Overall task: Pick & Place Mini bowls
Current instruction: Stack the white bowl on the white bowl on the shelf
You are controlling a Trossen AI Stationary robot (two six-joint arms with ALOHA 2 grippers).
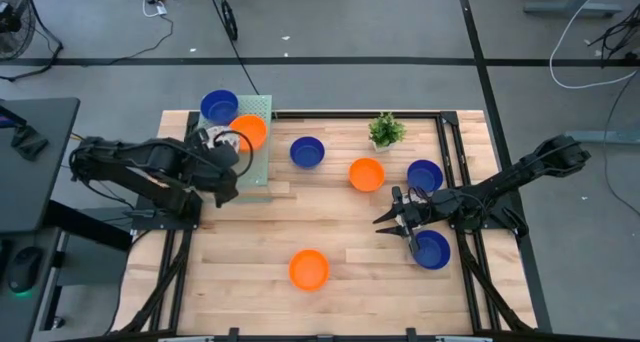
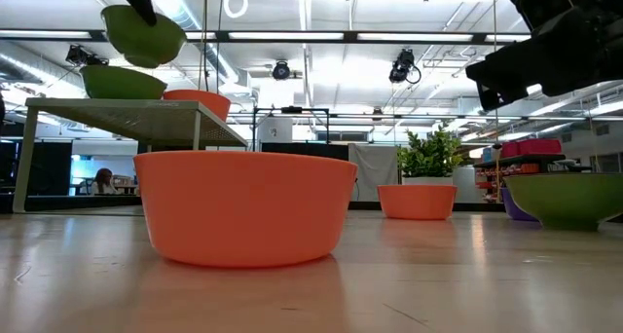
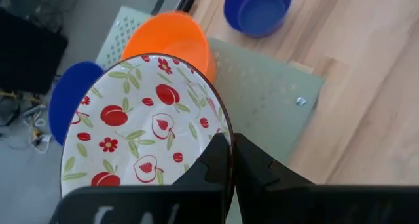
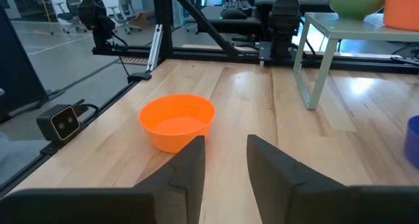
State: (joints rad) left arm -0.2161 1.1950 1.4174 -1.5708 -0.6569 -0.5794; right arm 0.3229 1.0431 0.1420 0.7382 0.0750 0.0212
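Note:
My left gripper (image 1: 232, 154) is shut on a white mini bowl with a red fruit pattern (image 3: 141, 129), held over the pale green rack (image 1: 262, 167) at the far left. A blue bowl (image 1: 219, 107) and an orange bowl (image 1: 252, 130) stand on the rack. My right gripper (image 1: 384, 220) is open and empty, well above the table at the right. On the table stand blue bowls (image 1: 307, 151), (image 1: 425, 175), (image 1: 432, 250) and orange bowls (image 1: 367, 174), (image 1: 309, 269). The near orange bowl (image 4: 177, 120) lies ahead of the right fingers. My left gripper pinches the patterned bowl's rim (image 3: 224, 129), one finger (image 3: 209, 162) inside the bowl and the other (image 3: 258, 165) outside its wall. The bowl is lifted clear above the rack and tilted, as the low view (image 2: 144, 33) shows.
A small green potted plant (image 1: 386, 130) stands at the far edge of the table, right of the middle. The rack's thin legs (image 4: 308, 70) stand on the table. Bare wood lies in the middle and at the near left. A dark frame edges the table.

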